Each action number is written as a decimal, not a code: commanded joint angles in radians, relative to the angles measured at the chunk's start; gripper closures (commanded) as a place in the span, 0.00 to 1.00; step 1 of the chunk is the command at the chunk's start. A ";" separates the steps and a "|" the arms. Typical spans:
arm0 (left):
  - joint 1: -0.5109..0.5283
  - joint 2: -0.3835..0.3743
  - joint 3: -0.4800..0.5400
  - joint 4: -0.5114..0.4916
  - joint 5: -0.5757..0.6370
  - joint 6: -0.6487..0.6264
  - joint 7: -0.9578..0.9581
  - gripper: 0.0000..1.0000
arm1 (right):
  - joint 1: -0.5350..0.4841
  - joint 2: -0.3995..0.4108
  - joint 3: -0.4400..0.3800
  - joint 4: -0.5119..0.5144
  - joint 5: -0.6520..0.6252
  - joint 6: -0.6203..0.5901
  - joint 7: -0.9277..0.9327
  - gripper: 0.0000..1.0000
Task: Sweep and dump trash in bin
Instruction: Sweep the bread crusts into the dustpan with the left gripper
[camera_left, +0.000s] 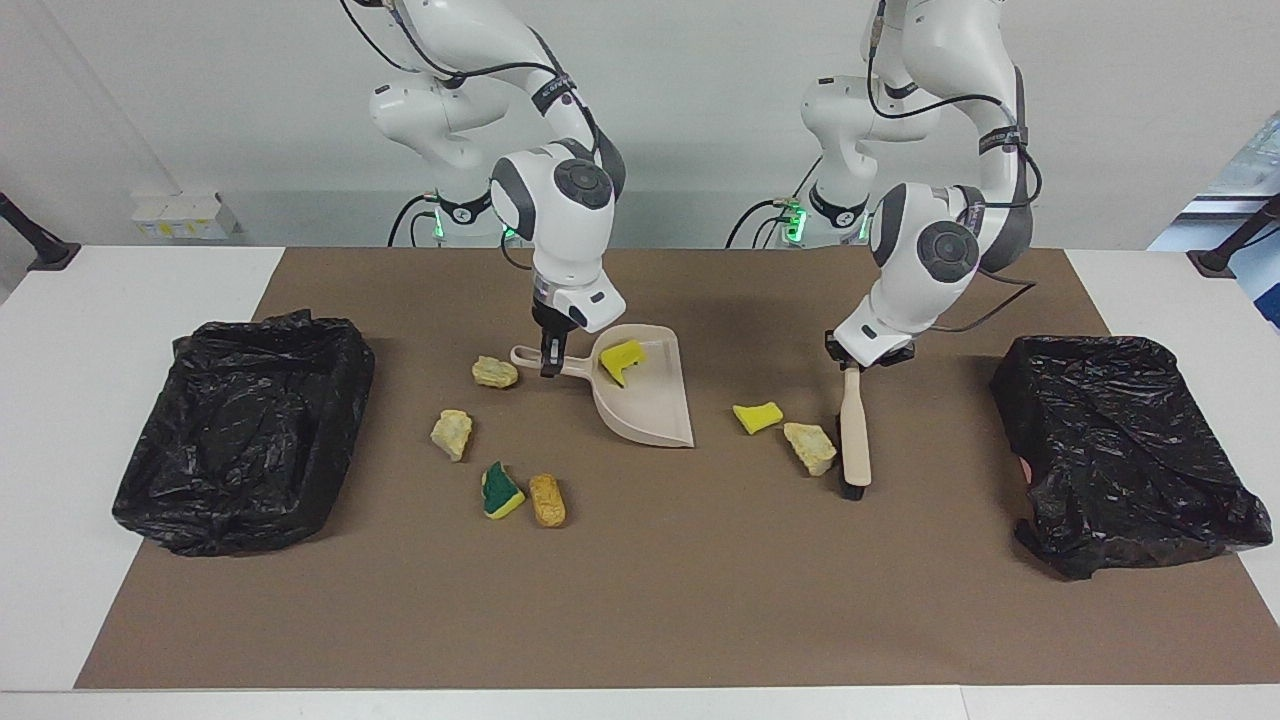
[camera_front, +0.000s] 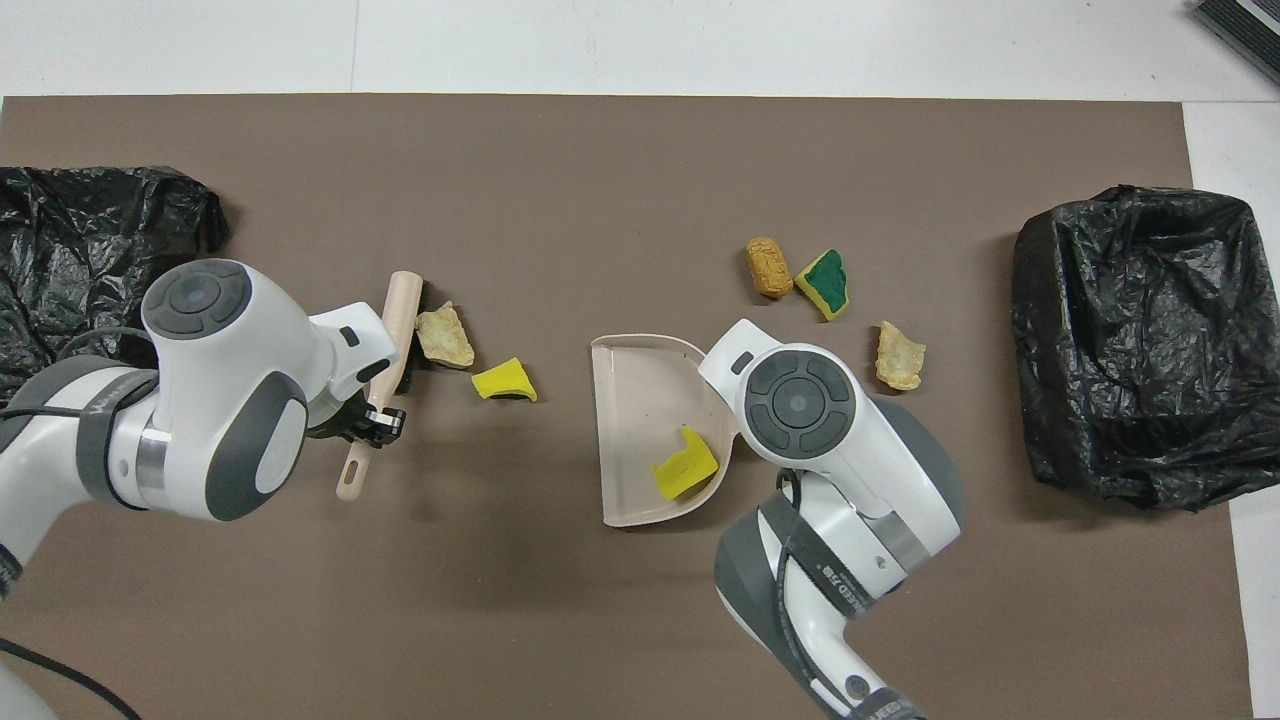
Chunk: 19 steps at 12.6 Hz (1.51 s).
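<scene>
My right gripper (camera_left: 548, 368) is shut on the handle of the beige dustpan (camera_left: 650, 410) (camera_front: 635, 420), which rests on the mat with a yellow sponge bit (camera_left: 622, 360) (camera_front: 686, 465) inside. My left gripper (camera_left: 853, 368) (camera_front: 370, 425) is shut on the handle of the beige hand brush (camera_left: 855, 440) (camera_front: 398, 325). Its bristles are down on the mat, close beside a cream lump (camera_left: 810, 447) (camera_front: 444, 337). A yellow bit (camera_left: 757, 416) (camera_front: 503, 381) lies between that lump and the dustpan's mouth. More trash lies toward the right arm's end: two cream lumps (camera_left: 495, 372) (camera_left: 452, 434), a green-and-yellow wedge (camera_left: 500, 490) (camera_front: 825, 283) and a tan lump (camera_left: 547, 500) (camera_front: 768, 267).
Two bins lined with black bags stand on the brown mat, one at the right arm's end (camera_left: 240, 430) (camera_front: 1130, 340), one at the left arm's end (camera_left: 1120, 450) (camera_front: 70, 250). White table (camera_left: 100, 300) borders the mat.
</scene>
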 joint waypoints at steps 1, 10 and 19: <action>-0.092 -0.032 0.005 -0.039 0.002 0.008 0.025 1.00 | 0.003 0.024 0.008 -0.015 -0.017 0.054 0.081 1.00; -0.381 -0.080 0.006 -0.051 -0.174 -0.001 -0.252 1.00 | 0.040 0.059 0.008 -0.012 -0.017 0.097 0.142 1.00; -0.393 -0.156 0.005 0.030 -0.171 -0.270 -0.745 1.00 | -0.023 -0.005 0.008 0.028 -0.001 -0.008 0.023 1.00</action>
